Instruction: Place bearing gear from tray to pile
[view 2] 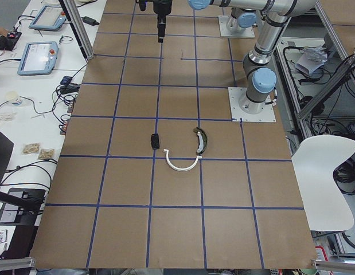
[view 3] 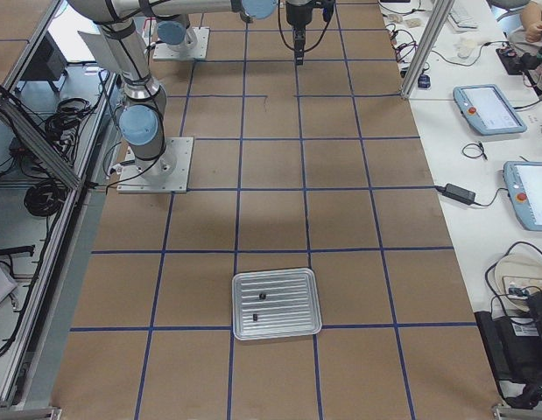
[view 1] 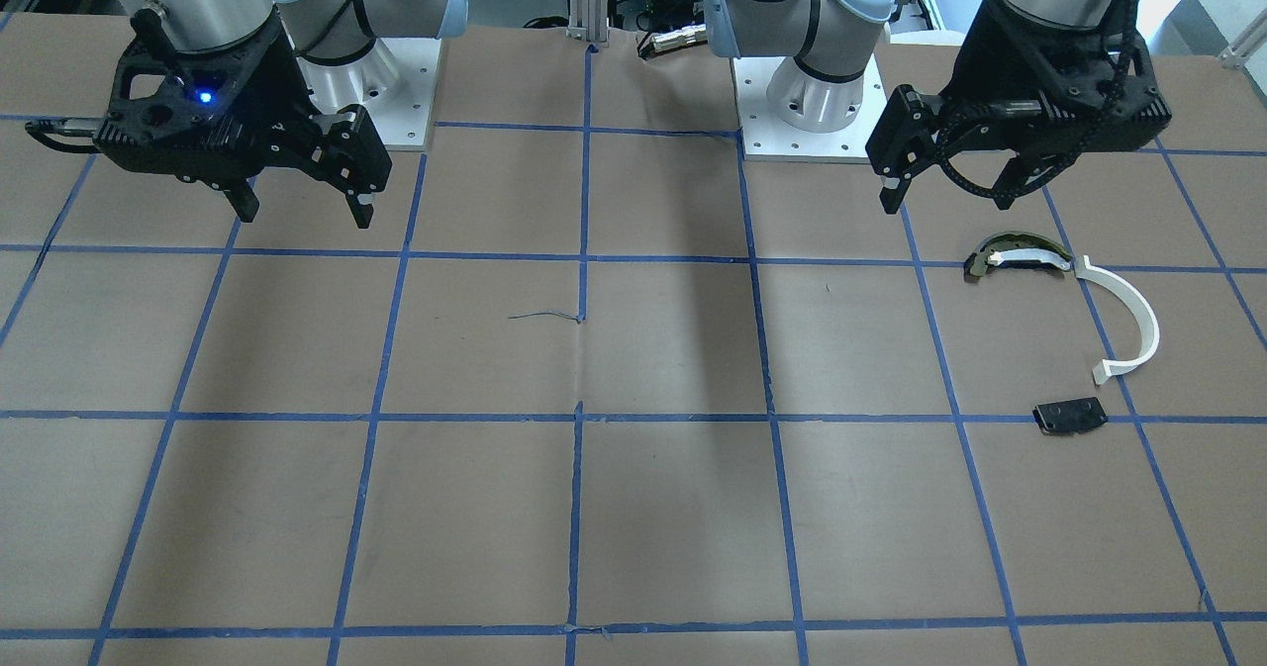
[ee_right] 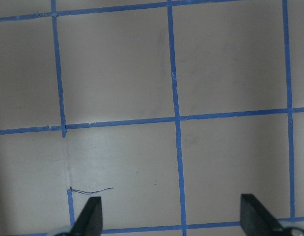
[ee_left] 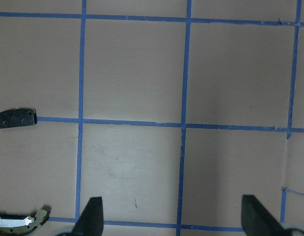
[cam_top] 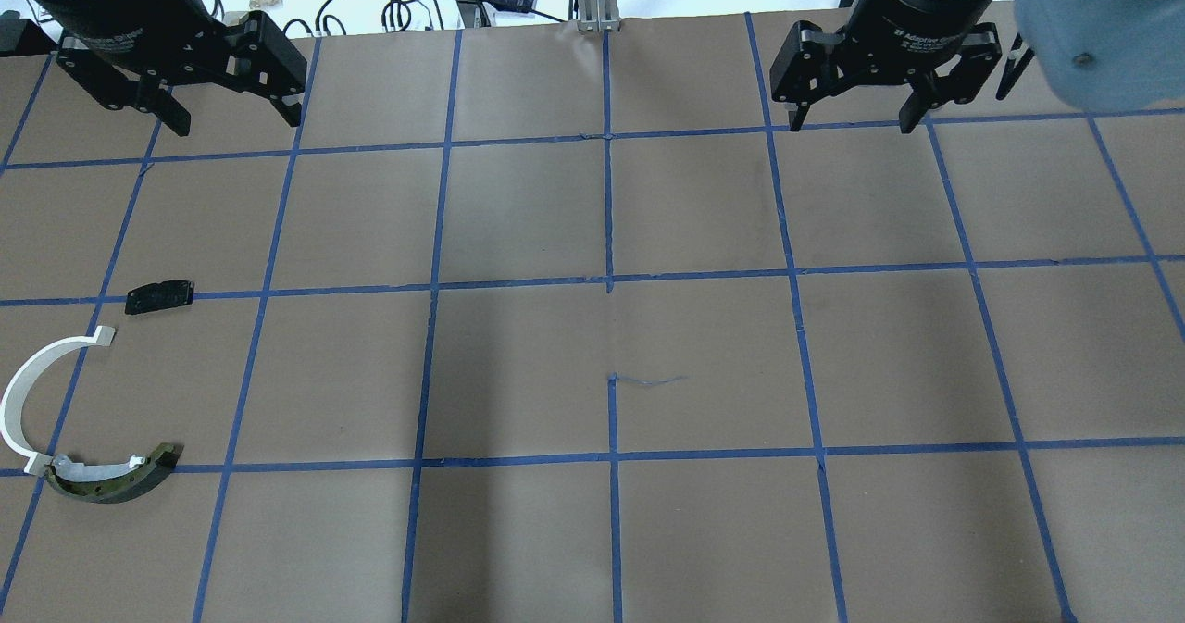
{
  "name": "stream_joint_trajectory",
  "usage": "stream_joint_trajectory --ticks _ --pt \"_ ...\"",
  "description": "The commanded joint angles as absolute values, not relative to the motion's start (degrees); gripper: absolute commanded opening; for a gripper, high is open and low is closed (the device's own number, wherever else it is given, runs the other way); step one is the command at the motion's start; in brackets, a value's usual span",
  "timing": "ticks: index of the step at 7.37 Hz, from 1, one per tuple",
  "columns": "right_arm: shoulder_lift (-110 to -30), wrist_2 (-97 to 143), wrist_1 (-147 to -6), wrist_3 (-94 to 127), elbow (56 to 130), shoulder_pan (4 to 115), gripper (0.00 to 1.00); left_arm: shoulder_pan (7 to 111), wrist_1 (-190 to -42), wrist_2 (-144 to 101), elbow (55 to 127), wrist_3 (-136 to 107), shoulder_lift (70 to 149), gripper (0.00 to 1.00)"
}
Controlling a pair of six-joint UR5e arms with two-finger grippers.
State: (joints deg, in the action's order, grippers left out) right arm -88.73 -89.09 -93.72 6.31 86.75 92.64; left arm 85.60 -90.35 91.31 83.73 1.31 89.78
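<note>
Bearing gear is one of two tiny dark parts [view 3: 263, 297] in the tray [view 3: 279, 335], which one I cannot tell. Left tool [cam_top: 236, 123] and right tool [cam_top: 852, 125] hover, fingers apart; pile [cam_top: 102, 479] lies on the worktop [cam_top: 704, 206].

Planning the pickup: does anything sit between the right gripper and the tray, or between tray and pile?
Nothing visible does. The right gripper hangs open over bare paper, the tray sits off to the robot's right, and only taped paper shows between it and the pile on the left.
</note>
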Motion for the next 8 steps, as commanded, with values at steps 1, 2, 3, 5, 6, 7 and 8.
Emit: stream_joint_trajectory --ticks 1,2,3,5,6,7,8 --pt "-88.7 -89.3 -93.8 6.2 86.7 92.6 1.0 85.6 -90.4 91.4 83.7 1.5 89.6 1.0" --pt "-88.7 -89.6 -93.7 6.2 86.7 92.6 1.0 85.6 -90.4 91.4 83.8 1.5 89.7 1.0" --pt "-88.7 -89.8 -93.8 6.2 86.7 92.6 1.0 85.6 -90.4 91.4 83.7 1.6 89.7 1.0" --pt "-88.7 -89.9 -93.8 6.1 86.7 92.5 1.0 85.6 -90.3 91.4 83.7 1.7 89.6 1.0" --pt "-88.7 -89.9 -93.9 5.3 86.6 92.0 1.0 85.5 -90.3 91.4 83.7 1.7 89.6 1.0" --pt "-88.4 -90.0 -93.9 1.5 86.4 89.1 1.0 85.5 -90.3 91.4 83.7 1.8 89.6 1.0" --pt "-87.7 -90.3 -93.8 -9.3 86.7 82.5 1.0 85.5 -90.3 91.4 83.7 1.8 89.6 1.0"
